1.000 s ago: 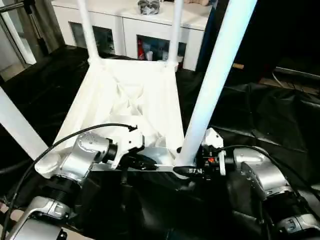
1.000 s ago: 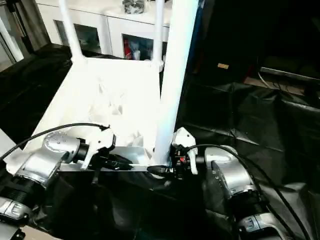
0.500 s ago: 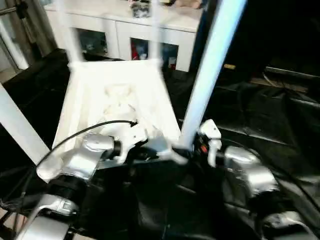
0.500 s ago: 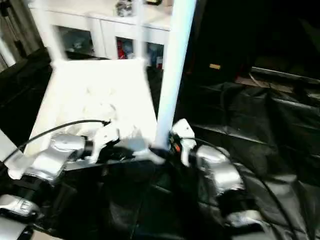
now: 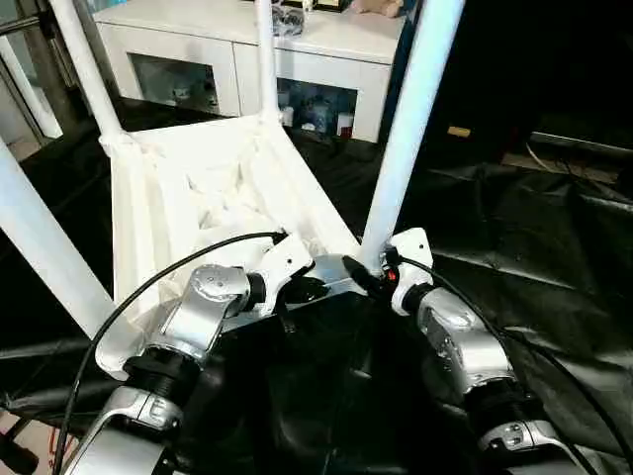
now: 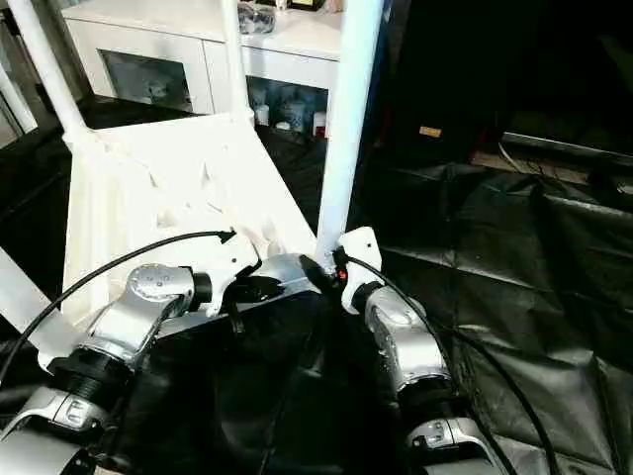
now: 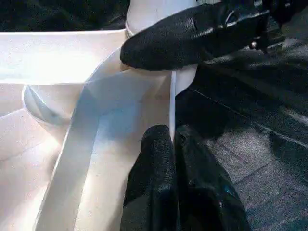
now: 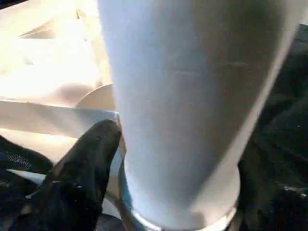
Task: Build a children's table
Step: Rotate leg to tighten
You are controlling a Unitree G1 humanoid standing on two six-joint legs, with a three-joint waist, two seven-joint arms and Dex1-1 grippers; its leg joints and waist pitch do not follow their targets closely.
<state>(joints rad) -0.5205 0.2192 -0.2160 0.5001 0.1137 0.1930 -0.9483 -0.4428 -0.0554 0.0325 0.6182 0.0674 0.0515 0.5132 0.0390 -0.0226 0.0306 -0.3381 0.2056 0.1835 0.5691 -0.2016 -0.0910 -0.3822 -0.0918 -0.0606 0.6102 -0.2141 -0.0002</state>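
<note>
- The children's table [image 5: 213, 188] lies upside down on black sheeting [image 5: 514, 228] that covers the floor, ribbed underside facing up, with all 4 tube legs standing up out of the corner sockets.
- The near-right leg [image 5: 407, 129] rises from its socket just in front of the robot; the near-left leg [image 5: 45, 247] stands at the picture's left edge, and the 2 far legs [image 5: 265, 54] stand at the table's far end.
- Behind the table stands a white cabinet [image 5: 232, 59] with glass doors (small items sit on its shelves, too small to name).
- The left gripper [image 7: 173, 139] is pinched closed on the thin rim wall of the table top's near edge, 1 black finger on each side of the wall, just beside the near-right socket.
- The right gripper [image 5: 368, 279] sits at the foot of the near-right leg, fingers partly open; 1 black finger [image 7: 192, 33] lies across the socket collar, touching it, and the other finger [image 8: 82, 168] rests beside the leg's base. Whether it truly clamps the leg I cannot tell.
- Both silver forearms [image 5: 203, 312] reach in toward the same near-right corner, the 2 grippers close together.
</note>
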